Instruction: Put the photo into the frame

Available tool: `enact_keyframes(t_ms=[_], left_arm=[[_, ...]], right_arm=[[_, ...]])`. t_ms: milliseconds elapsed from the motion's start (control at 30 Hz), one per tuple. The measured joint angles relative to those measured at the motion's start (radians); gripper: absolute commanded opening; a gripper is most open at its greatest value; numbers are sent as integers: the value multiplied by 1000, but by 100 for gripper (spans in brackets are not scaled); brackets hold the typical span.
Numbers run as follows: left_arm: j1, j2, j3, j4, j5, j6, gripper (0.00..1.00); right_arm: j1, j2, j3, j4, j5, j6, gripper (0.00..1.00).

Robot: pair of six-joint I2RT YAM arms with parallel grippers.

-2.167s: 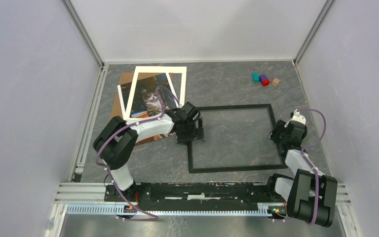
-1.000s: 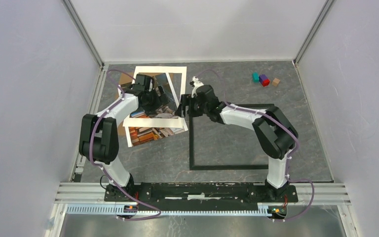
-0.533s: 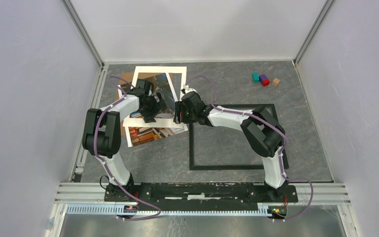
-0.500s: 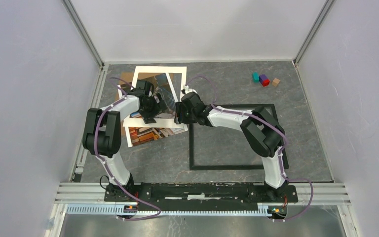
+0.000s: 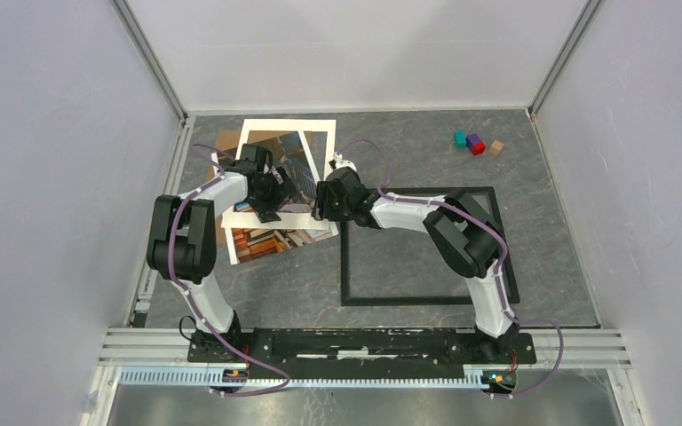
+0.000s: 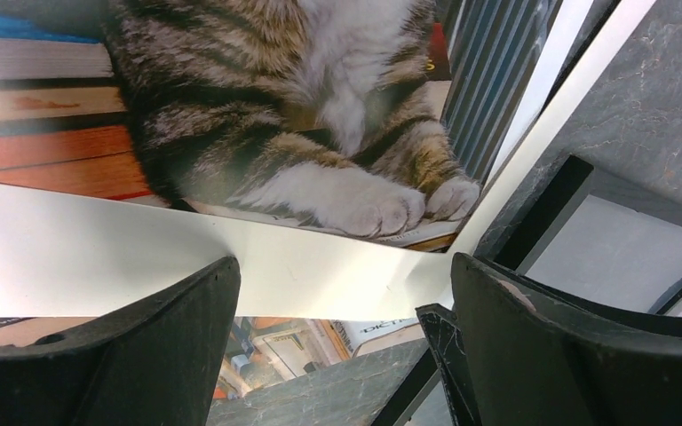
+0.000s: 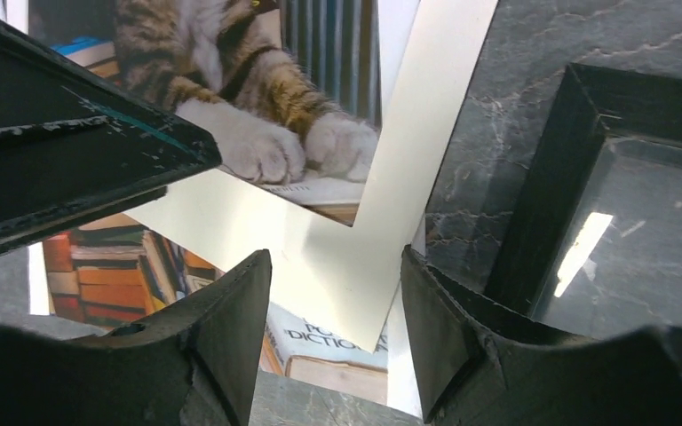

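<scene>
A book (image 7: 324,344) in the photo (image 7: 257,80) partly reads "DICTION".

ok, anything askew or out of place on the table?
Yes. The white mat lies skewed over the photo, whose lower strip with the books sticks out beneath it. Both sit left of the frame, which holds no photo.

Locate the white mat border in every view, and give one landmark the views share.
Top external: white mat at upper left of the table, lying over the photo.
Left wrist: a white band across the middle, turning up at right.
Right wrist: its corner at centre.
Shared landmark: the black frame just right of the mat.
</scene>
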Motion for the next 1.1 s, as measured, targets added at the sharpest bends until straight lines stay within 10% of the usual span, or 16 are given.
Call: enact_keyframes(t_ms=[1100], left_arm=[[9, -2, -14, 31, 44, 0, 96]], right_arm=[[-45, 35, -335, 924, -228, 519, 86]])
